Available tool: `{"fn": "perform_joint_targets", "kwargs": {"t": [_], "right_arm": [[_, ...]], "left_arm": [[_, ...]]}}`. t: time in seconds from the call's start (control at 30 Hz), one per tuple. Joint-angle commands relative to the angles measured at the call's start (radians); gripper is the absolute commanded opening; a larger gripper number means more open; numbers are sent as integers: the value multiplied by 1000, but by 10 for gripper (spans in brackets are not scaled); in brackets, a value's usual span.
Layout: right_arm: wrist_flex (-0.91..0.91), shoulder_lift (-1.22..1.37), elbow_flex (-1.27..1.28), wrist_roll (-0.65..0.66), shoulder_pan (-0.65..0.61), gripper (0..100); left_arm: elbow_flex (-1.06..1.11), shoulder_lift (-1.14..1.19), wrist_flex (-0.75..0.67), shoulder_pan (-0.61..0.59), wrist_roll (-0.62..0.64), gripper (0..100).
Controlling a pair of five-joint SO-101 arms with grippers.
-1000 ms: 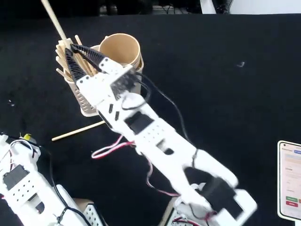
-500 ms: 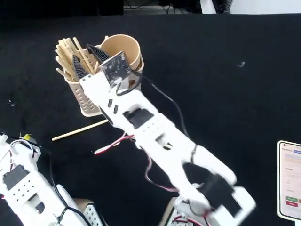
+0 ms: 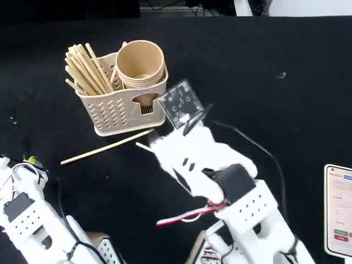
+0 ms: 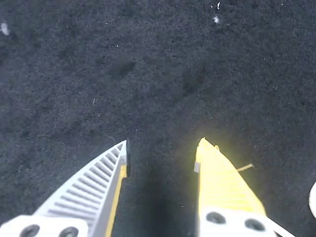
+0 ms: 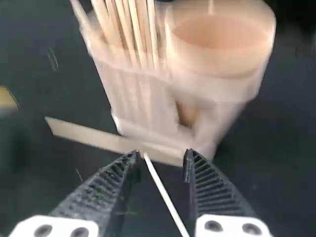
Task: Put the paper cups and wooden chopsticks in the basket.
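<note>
A beige basket [image 3: 118,107] stands at the far left of the table, with stacked paper cups [image 3: 141,63] and several wooden chopsticks [image 3: 83,67] inside. One chopstick [image 3: 104,147] lies on the black cloth in front of it. A second chopstick [image 3: 144,147] pokes out from under my right arm [image 3: 192,159]. In the right wrist view my right gripper [image 5: 162,157] is open just short of the basket [image 5: 148,98]. A thin chopstick [image 5: 163,195] runs between its fingers, and another chopstick [image 5: 94,136] lies across beyond them. My left gripper [image 4: 160,148] is open over bare cloth.
The left arm's base [image 3: 25,214] sits at the near left corner. A phone [image 3: 338,209] lies at the right edge. The black cloth to the right of the basket is open room.
My right arm has drawn back from above the basket and dropped low in front of it. The long chopstick it held up over the basket now stands among the others.
</note>
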Motion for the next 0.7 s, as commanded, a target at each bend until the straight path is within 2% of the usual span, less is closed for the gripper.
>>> {"fn": "perform_joint_targets", "kwargs": {"t": [0.0, 0.2, 0.37, 0.67], "right_arm": [[-14, 4, 173, 149, 87, 145], [-149, 243, 302, 281, 101, 159], [-150, 472, 220, 382, 69, 236], [-209, 780, 104, 589, 52, 236]], "left_arm": [[-30, -5, -12, -1, 8, 227], [-30, -5, -14, -1, 8, 227], [-30, -5, -14, -1, 8, 227], [-30, -5, -11, -1, 8, 227]]}}
